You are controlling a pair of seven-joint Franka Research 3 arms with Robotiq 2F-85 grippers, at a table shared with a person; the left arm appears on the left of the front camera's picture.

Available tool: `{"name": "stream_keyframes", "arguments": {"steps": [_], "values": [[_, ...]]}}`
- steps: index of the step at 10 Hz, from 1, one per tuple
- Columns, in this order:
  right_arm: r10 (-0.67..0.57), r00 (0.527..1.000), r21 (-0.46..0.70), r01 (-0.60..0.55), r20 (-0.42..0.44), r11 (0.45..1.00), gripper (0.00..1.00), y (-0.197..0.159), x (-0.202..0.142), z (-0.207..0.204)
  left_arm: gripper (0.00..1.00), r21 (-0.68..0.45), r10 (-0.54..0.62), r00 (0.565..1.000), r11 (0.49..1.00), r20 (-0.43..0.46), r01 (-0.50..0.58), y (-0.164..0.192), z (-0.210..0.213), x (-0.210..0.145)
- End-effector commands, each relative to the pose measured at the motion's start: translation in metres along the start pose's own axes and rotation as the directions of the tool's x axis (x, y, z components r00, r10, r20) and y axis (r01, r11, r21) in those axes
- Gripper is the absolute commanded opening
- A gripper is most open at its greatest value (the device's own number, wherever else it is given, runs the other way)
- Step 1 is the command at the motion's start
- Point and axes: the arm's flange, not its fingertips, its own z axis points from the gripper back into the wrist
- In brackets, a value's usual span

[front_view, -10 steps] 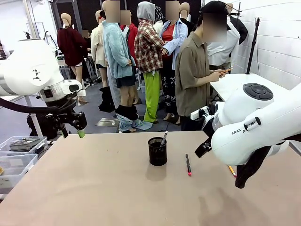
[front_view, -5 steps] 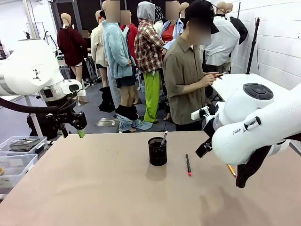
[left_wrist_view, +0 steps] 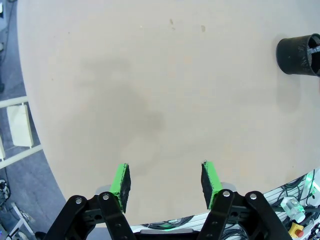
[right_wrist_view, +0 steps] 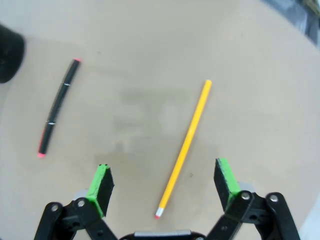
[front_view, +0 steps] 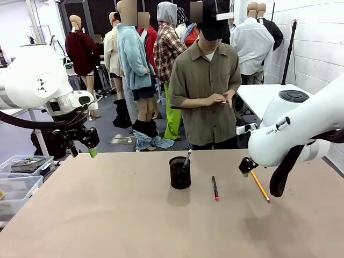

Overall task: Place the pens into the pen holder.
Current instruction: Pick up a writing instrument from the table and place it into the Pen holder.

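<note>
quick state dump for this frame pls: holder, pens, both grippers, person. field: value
holder: small black mesh cylindrical pen holder, upright, mid-table
in holder: silver-white pen, leaning
loose on table: black pen with red tip, just right of the holder; yellow-orange pen, farther right
left gripper: open, empty, over bare tan table near its left edge
right gripper: open, empty, over the yellow-orange pen's end
person: standing at far side, hands together at chest
</note>
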Motion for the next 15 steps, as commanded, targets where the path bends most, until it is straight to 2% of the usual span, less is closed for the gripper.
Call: {"name": "stream_keyframes", "arguments": {"steps": [1,5,8,9,13,14,15], "values": [[-0.102,0.992,-0.007,0.102,-0.069,0.995,1.00,-0.006,0.011,-0.013,0.74,0.012,0.008,1.000,1.000,-0.009,-0.008,0.000,0.003,0.000],[-0.140,0.971,0.022,0.147,-0.194,0.989,1.00,-0.024,0.010,-0.044,0.74,0.012,0.008,1.000,1.000,-0.009,-0.008,0.000,0.003,0.000],[-0.133,0.962,0.016,0.141,-0.238,0.990,1.00,-0.023,0.012,-0.062,0.74,0.012,0.008,1.000,1.000,-0.009,-0.008,0.000,0.003,0.000],[-0.129,0.963,0.022,0.138,-0.237,0.990,0.84,-0.023,0.012,-0.064,0.74,0.012,0.008,1.000,1.000,-0.009,-0.008,0.000,0.003,0.000],[-0.142,0.951,0.056,0.164,-0.275,0.985,0.04,-0.025,0.012,-0.063,0.74,0.012,0.008,1.000,1.000,-0.009,-0.008,0.000,0.003,0.000],[-0.144,0.947,0.060,0.168,-0.287,0.984,0.00,-0.027,0.013,-0.064,0.74,0.012,0.008,1.000,1.000,-0.009,-0.008,0.000,0.003,0.000],[-0.146,0.943,0.060,0.171,-0.301,0.983,0.00,-0.025,0.013,-0.063,0.74,0.012,0.008,1.000,1.000,-0.009,-0.008,0.000,0.003,0.000]]}}
